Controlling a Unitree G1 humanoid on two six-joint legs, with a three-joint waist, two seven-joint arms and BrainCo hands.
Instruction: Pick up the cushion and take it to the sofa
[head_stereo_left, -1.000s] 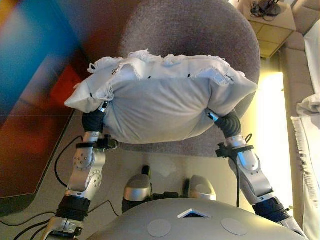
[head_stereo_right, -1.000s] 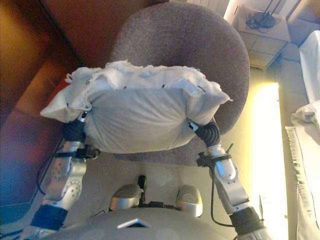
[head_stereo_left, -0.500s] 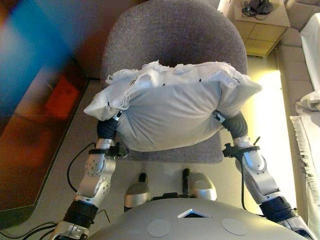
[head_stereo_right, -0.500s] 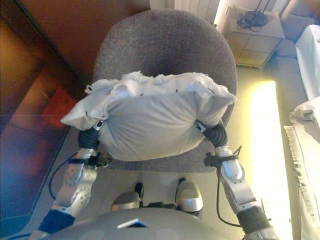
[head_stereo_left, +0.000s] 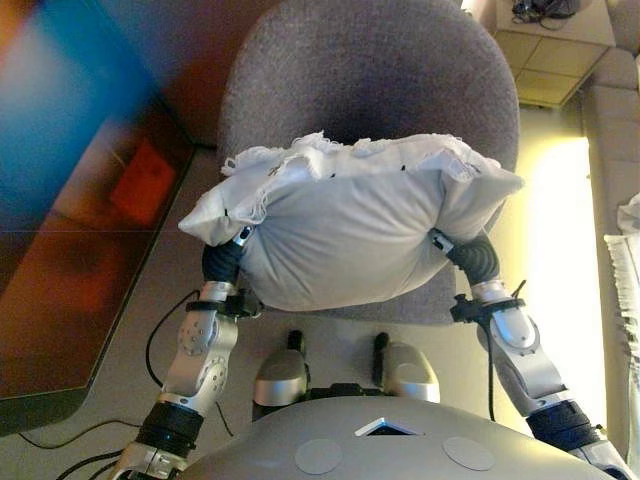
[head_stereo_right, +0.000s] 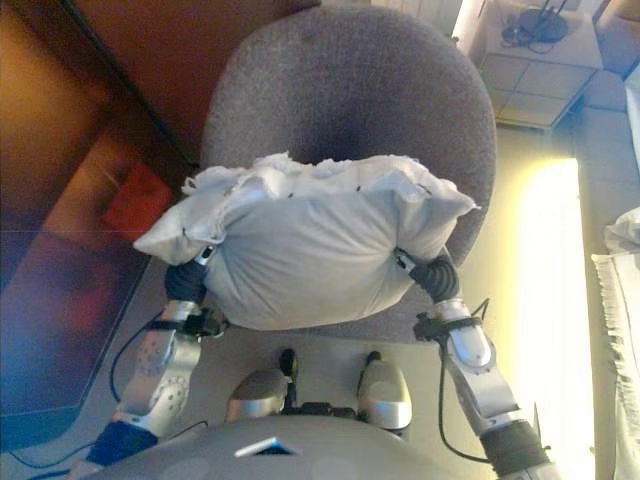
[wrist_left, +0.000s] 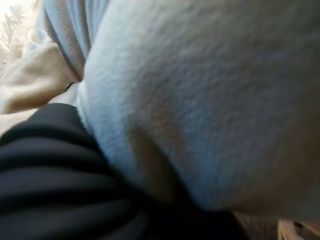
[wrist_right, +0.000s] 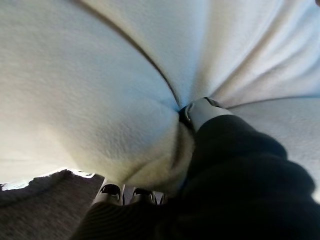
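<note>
Both hands are buried in the white cushion (head_stereo_left: 345, 235): the left hand (head_stereo_left: 238, 238) at one end, the right hand (wrist_right: 200, 112) at the other, with fingertips curling under it, so it seems gripped; the left one's grip I cannot tell. The cushion is held up over the front edge of the grey armchair (head_stereo_left: 370, 70). Picking up looks done; next comes moving in and lowering it onto the grey seat.

Silver-grey arms, dark ribbed wrist covers, black cables, grey torso.
</note>
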